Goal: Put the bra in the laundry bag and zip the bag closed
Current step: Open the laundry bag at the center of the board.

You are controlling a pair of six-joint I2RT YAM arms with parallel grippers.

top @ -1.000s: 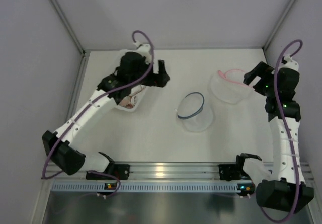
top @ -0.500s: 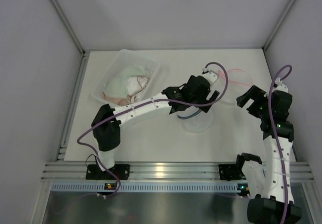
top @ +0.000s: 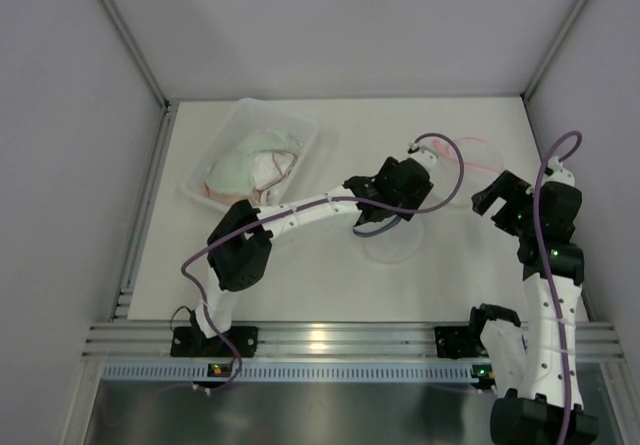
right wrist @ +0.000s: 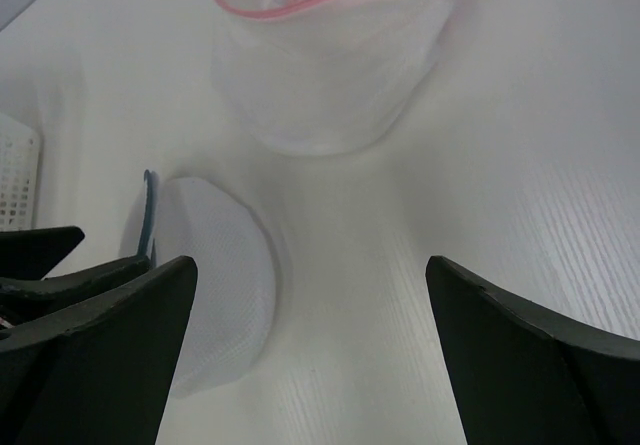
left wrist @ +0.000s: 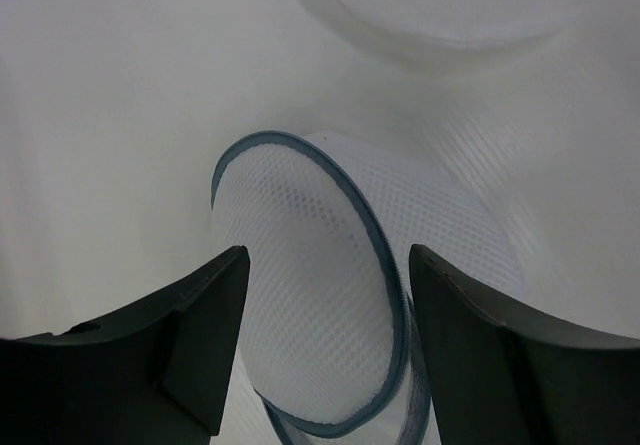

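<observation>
The left fingers [left wrist: 195,350] stand moderately apart and hold nothing. The upright rim of the blue-rimmed white mesh laundry bag [left wrist: 315,295] sits in the gap between them, touching neither in the wrist view, which reads as a line-up to pinch that rim so the mouth can be held open. The right fingers [right wrist: 545,355] are spread wide and empty, hovering well above the table at the right of the top view. They face a second mesh bag with a pink rim [right wrist: 330,75] that lies just beyond the blue one; I judge this arm is parked clear of the work, or ready to help. The bra [top: 250,170], a pale green and white bundle, lies in the clear plastic bin [top: 305,130] at the upper left of the top view, well apart from both bags — so nothing is bagged and the zipping is not yet begun. Everything rests on a white tabletop [top: 330,290] with a fine ribbed grain, boxed in by plain pale grey walls [top: 350,25]. An aluminium rail [top: 340,340] carries the arm bases along the bottom of the frame.
</observation>
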